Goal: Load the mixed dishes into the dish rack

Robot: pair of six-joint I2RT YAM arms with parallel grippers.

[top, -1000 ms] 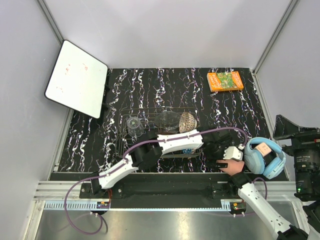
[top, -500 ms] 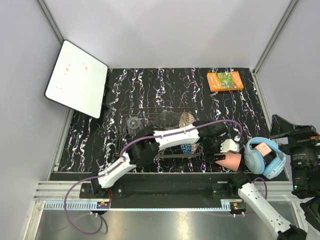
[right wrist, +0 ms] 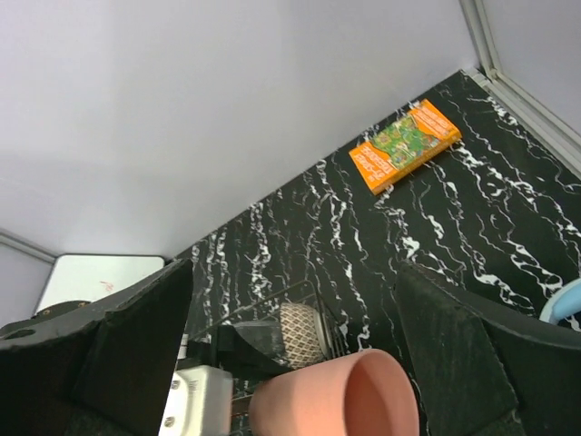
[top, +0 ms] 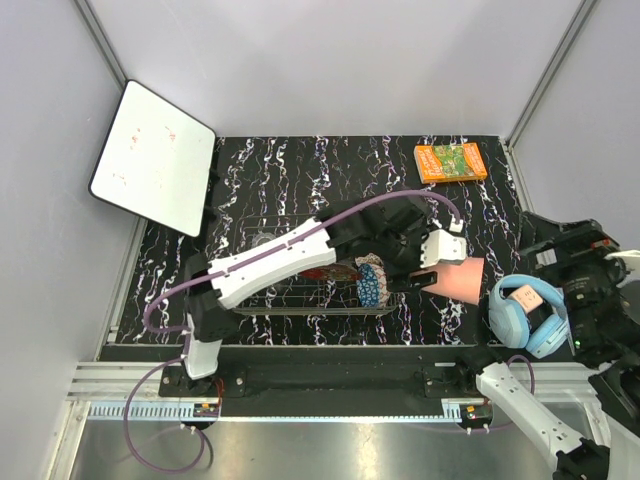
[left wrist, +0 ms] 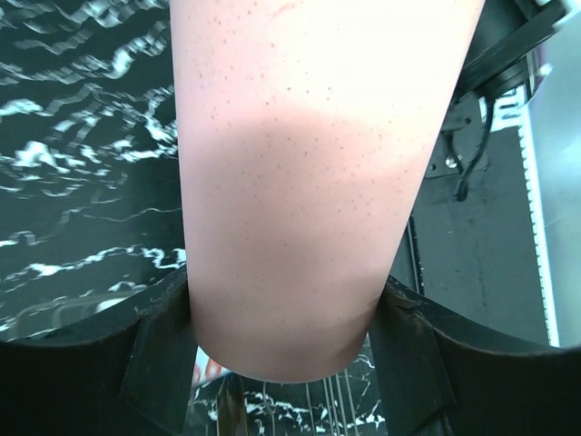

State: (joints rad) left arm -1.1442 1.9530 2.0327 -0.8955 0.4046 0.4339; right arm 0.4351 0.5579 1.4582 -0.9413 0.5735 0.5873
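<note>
My left gripper (left wrist: 286, 282) is shut on the salmon-pink cup (left wrist: 300, 182), one finger on each side of its base. The cup (top: 462, 278) hangs on its side in the air, just right of the dish rack (top: 296, 299), mouth pointing right. In the rack, the blue patterned bowl (top: 372, 287), the red gold-patterned dish (top: 335, 272) and the beige-brown patterned bowl (right wrist: 304, 334) stand on edge, and my left arm hides much of the rack. My right gripper (right wrist: 295, 272) is open and empty, raised at the right, looking down on the cup (right wrist: 336, 400).
Blue headphones (top: 528, 315) lie at the front right beside my right arm (top: 575, 285). An orange book (top: 451, 161) sits at the back right corner. A white board (top: 155, 157) leans outside the back left. Grey walls close in the black marbled table (top: 480, 215).
My left gripper closed on the cup by the headphones, lifted it and carried it back and up beside the rack. My right arm moved a little to the left and back.
</note>
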